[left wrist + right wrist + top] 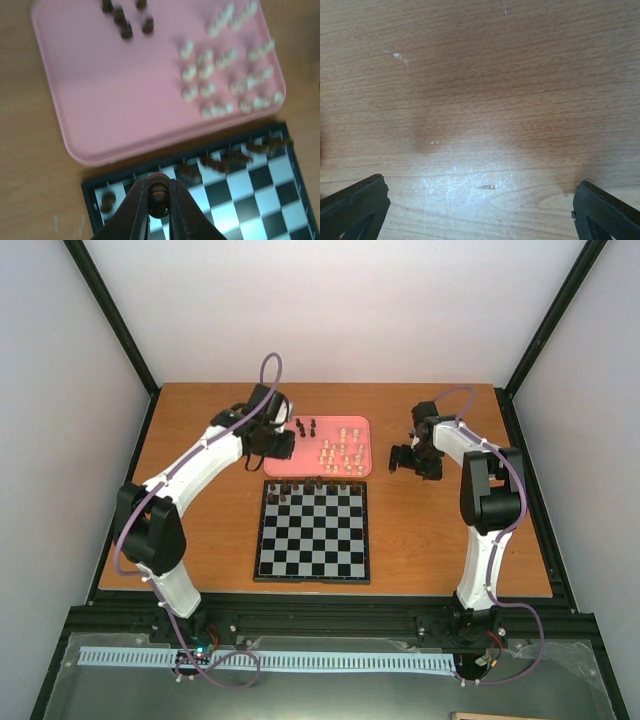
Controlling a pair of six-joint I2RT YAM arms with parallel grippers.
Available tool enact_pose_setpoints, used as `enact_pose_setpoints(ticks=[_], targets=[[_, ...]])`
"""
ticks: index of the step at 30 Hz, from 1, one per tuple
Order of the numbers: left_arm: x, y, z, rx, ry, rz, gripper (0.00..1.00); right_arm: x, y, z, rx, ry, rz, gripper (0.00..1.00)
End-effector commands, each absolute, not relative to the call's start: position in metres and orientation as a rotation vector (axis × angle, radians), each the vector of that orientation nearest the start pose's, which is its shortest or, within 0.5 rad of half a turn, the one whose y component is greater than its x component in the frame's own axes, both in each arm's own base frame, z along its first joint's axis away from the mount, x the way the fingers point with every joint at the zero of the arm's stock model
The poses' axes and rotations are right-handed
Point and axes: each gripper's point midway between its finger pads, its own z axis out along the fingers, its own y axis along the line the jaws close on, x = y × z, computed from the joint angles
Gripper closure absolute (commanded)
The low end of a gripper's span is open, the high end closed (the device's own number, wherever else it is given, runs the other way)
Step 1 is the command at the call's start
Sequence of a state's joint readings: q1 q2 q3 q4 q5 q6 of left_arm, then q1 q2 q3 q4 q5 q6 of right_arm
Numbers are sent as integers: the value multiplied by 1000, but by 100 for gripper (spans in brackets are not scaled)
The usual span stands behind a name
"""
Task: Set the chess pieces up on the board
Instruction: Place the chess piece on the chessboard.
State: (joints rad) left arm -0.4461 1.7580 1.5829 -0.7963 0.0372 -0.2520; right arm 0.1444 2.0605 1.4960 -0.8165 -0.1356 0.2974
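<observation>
Broadly, the wooden table [430, 540] is carrying everything. The board [312, 540] is lying at its centre between the two arms, and the pink tray [290, 462] is sitting just beyond the board's far edge. The left arm [200, 465] is reaching out over the tray's near-left corner. The right arm [485, 490] is hanging off to the tray's right, above bare wood.

The left gripper [159, 186] is hovering over the board's far-left corner, its fingers pinching a single dark piece [159, 197] upright between them. The right gripper [480, 205] is holding nothing, its fingers spread wide over the tabletop.

As for the chess pieces, a line of dark pieces [220, 162] is already standing along the board's far row. A few more dark ones [125, 20] are waiting at the tray's far-left corner. The cream pieces [225, 80] are all crowding the tray's right half, none of them yet on the board.

The main risk is coming from how small and closely packed these figurines are. The wide fingers, coming down beside the dark row, could be nudging a neighbour over. The held piece could also be tipping as the fingers part, if it is not resting flat on its square. The wrist view is blurring too, so the square chosen may be off.
</observation>
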Motion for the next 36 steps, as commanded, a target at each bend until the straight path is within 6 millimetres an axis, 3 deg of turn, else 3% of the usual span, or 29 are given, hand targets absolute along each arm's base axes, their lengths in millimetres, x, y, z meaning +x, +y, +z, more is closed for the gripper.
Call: enact_pose_setpoints(ticks=[1,7,15,36], targets=[[373,-218,167,392,2589,-385,99,426,82,44,208,2914,255,0],[343,-224,148,404,2609,-438,99,425,81,46,207,2910,245,0],[324,-234,122,412,2631,-491,99,424,82,46,206,2908,246,0],[335,-230,67,392,2695,-386,99,422,81,47,199,2909,233,0]])
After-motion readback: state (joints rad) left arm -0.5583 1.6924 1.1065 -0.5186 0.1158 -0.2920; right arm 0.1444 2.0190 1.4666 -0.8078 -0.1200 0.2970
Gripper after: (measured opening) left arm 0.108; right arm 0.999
